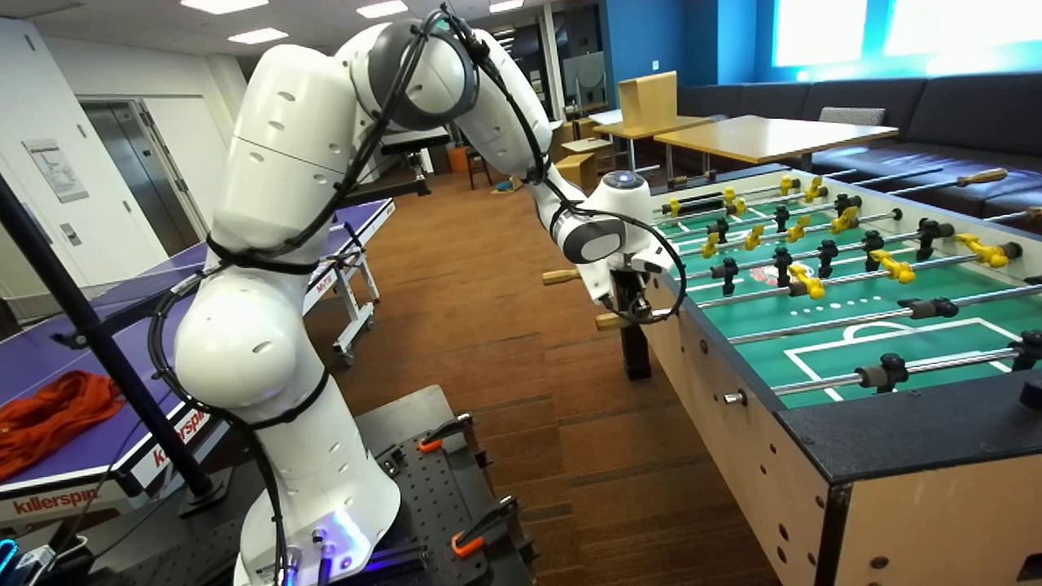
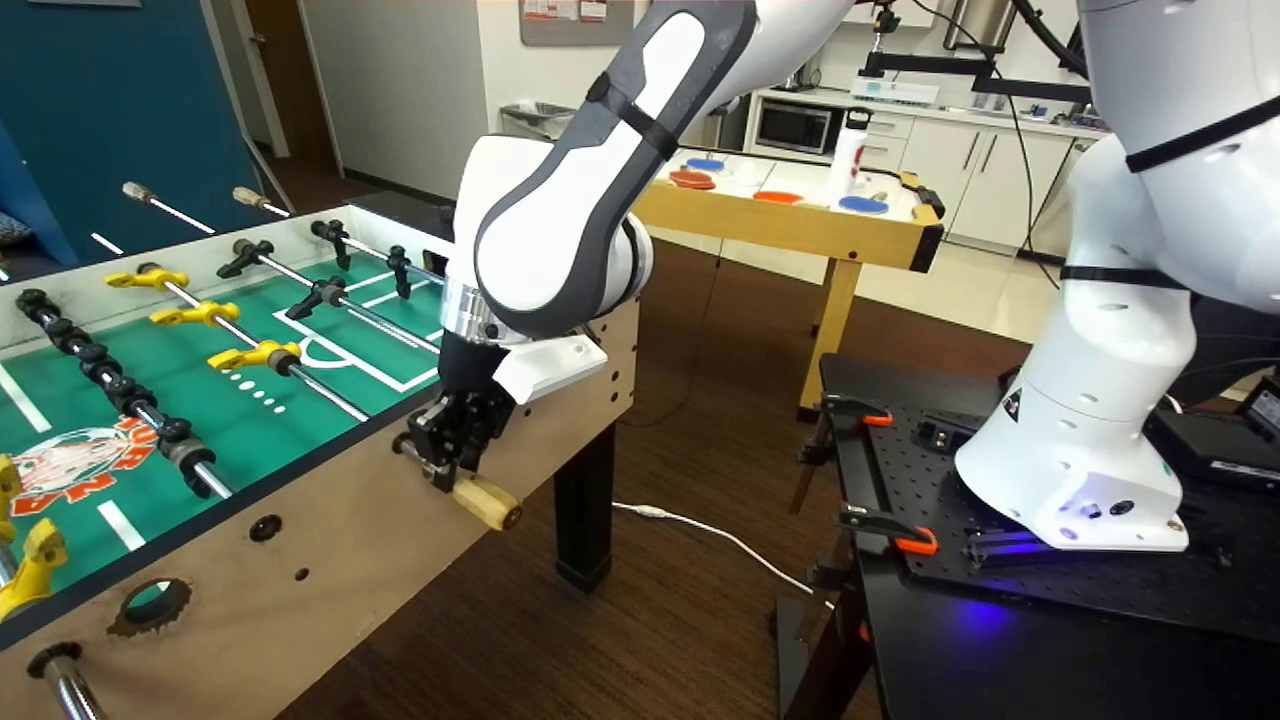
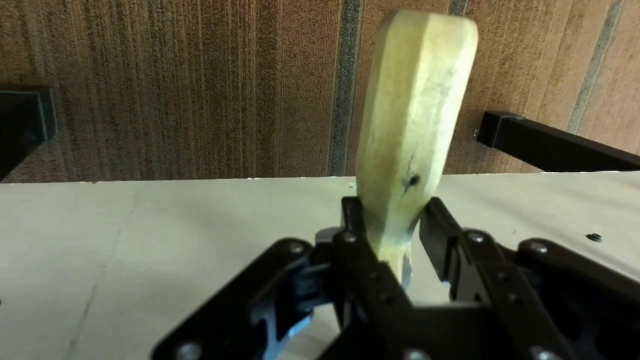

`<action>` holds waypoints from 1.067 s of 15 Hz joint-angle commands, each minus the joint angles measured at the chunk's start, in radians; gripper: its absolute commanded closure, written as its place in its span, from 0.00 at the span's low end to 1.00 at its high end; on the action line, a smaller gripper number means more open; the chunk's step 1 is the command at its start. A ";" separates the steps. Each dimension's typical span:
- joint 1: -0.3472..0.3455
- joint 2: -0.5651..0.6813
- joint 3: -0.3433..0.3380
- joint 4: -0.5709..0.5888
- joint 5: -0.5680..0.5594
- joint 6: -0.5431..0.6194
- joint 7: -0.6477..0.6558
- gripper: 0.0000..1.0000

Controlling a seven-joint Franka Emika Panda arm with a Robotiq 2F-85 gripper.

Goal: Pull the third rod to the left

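The handle [image 3: 415,115] is coloured pale yellow, and one small dark spot is shown on it. The fingers [image 3: 440,235] are coloured black. The rod [image 2: 332,393] is coloured shiny silver. The worktop [image 2: 240,440] is painted green — white lines [image 2: 121,525] and white dots [image 2: 258,394] are drawn on it, and a red and white badge [image 2: 75,465] is printed there too. Its side panel [image 2: 230,640] is coloured light tan. Some players [image 2: 203,314] are painted bright yellow, and other players [image 2: 105,370] are painted black. The arm [image 1: 240,342] is coloured white with grey parts — and is ringed with black straps [image 2: 1120,276]. The floor [image 3: 200,100] is striped in brown and grey. The clamps [image 2: 888,528] are coloured black and orange.
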 commanded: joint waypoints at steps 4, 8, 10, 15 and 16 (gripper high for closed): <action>0.076 0.022 0.034 -0.066 -0.017 0.127 0.087 0.91; 0.074 0.025 0.081 -0.130 0.000 0.238 0.105 0.91; 0.070 0.016 0.101 -0.163 -0.001 0.278 0.117 0.91; 0.045 -0.021 0.164 -0.239 0.000 0.311 0.138 0.91; 0.024 -0.027 0.192 -0.250 0.003 0.307 0.132 0.91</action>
